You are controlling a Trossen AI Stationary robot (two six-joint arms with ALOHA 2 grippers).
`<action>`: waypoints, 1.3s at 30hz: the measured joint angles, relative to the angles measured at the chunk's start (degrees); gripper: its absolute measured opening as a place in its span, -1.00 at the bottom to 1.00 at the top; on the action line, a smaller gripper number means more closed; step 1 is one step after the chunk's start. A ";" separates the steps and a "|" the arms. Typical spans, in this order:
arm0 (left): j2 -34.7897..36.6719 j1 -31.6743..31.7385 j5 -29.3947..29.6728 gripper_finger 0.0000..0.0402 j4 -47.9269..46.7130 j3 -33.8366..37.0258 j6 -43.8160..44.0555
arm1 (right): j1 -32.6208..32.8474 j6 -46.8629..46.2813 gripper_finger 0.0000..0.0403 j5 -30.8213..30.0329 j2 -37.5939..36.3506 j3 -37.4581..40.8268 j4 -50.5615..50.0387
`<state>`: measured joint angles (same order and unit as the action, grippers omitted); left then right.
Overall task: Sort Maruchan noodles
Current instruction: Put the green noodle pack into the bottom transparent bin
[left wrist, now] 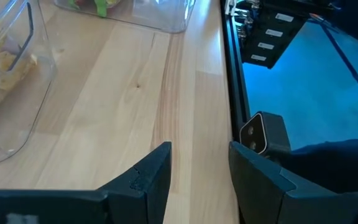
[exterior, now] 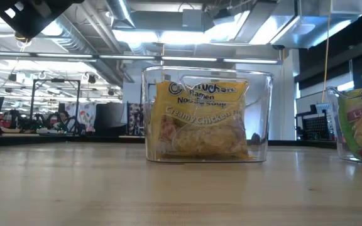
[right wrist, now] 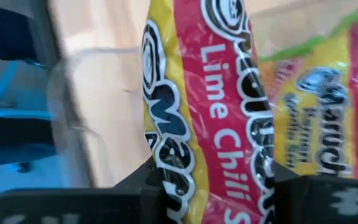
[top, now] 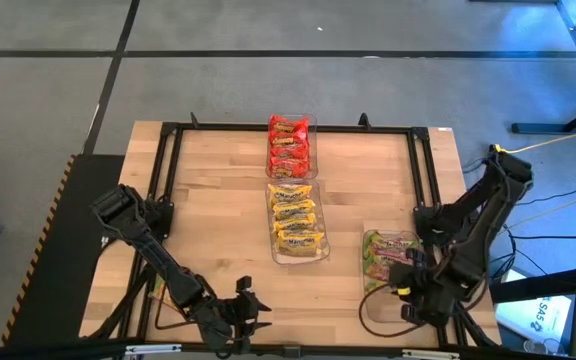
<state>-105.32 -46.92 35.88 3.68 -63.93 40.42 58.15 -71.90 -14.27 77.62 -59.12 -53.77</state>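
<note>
Over green bin (top: 393,262), right tool (top: 405,285) gripping packet (right wrist: 222,106)

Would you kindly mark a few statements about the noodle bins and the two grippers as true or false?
1. The right gripper holds a Lime Chili packet. True.
2. The left gripper holds a yellow packet. False: its fingers are open and empty, near the table's front edge.
3. The red packets sit in the farthest bin. True.
4. The middle bin holds green packets. False: it holds yellow Creamy Chicken packets.
5. The three bins stand in one straight row. False: the green-packet bin stands off to the right, by the right arm.
</note>
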 joint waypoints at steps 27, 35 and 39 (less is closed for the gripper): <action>-0.02 0.90 -1.11 -0.24 0.71 -0.02 0.04 | -0.04 0.04 -0.26 -1.79 0.11 13.51 6.15; 3.89 0.74 -1.38 -0.24 -1.53 -0.02 0.00 | -0.04 -0.36 0.16 1.31 0.11 9.34 -0.64; 6.88 0.61 -1.85 -0.24 -5.18 -0.04 1.21 | -0.04 -0.83 0.17 -0.38 0.11 5.69 -6.61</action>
<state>-98.43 -46.30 34.03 -1.50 -63.96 41.64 58.11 -72.73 -14.65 77.73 -53.43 -60.38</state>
